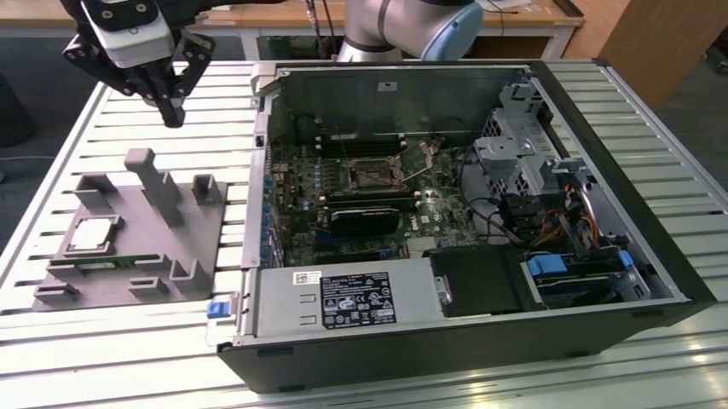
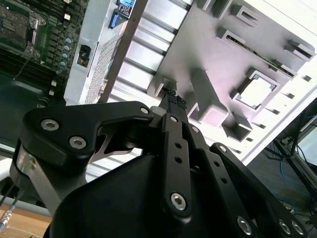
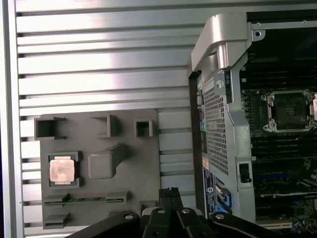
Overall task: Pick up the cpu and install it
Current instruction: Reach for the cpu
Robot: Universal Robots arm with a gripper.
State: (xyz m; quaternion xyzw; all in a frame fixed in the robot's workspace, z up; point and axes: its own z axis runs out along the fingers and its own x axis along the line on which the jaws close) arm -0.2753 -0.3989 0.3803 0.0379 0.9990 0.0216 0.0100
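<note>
Counter: slatted metal [image 1: 114,341]; it carries a grey holder [image 1: 205,234] and an open computer case [image 1: 455,354] side by side, probably so that both sit within 1 arm's reach.
Power supply: [image 1: 341,300] nearest, along the case's near edge, clear of the board.
Memory stick: [image 1: 108,264] on edge in a slot on the holder's near side, at the exterior view's left.
Cpu: [image 1: 91,234] just beyond the stick, flat and shiny side up in 1 square recess, which likely keeps it square for a straight-down grasp; nothing touches it.
Socket: [image 1: 371,175] farther in, mid-board; it looks bare, ready to take the chip.
Hand: [image 1: 173,115] farthest, raised over the counter beyond the holder's far edge, pointing down, fingers pressed together on nothing, well apart from the cpu.
</note>
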